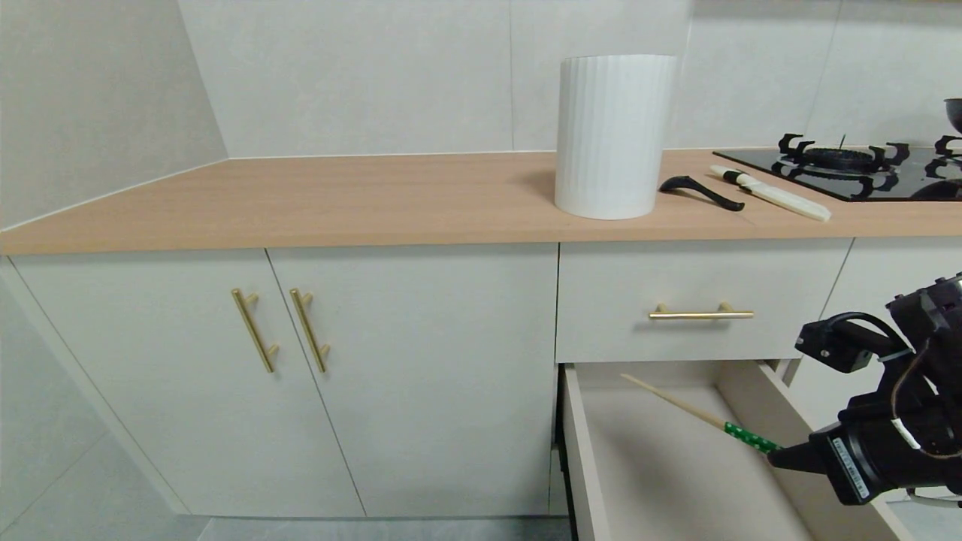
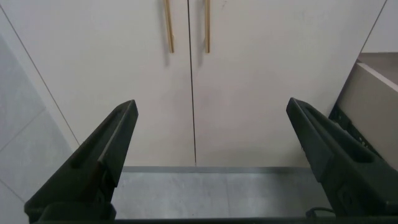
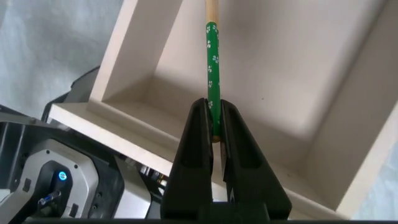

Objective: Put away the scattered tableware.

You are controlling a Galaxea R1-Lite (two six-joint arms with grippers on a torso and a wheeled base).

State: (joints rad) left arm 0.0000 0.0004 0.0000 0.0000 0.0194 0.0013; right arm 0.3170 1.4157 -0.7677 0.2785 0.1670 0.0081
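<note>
Right gripper (image 3: 214, 112) clamps the chopstick (image 1: 680, 403) at its green patterned end above the open drawer (image 1: 580, 458); likely light, stiff, slender, prone to pivoting; left gripper (image 2: 211, 107) stands wide, empty.

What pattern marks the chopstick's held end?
Chopstick: green with small white marks, clearest in the right wrist view.

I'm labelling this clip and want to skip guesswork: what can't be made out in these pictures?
Front of the drawer: cut off by the head view's lower edge.
Held end of the chopstick: hidden inside the right gripper.
The dark object by the stove: cut by the head view's right edge.
</note>
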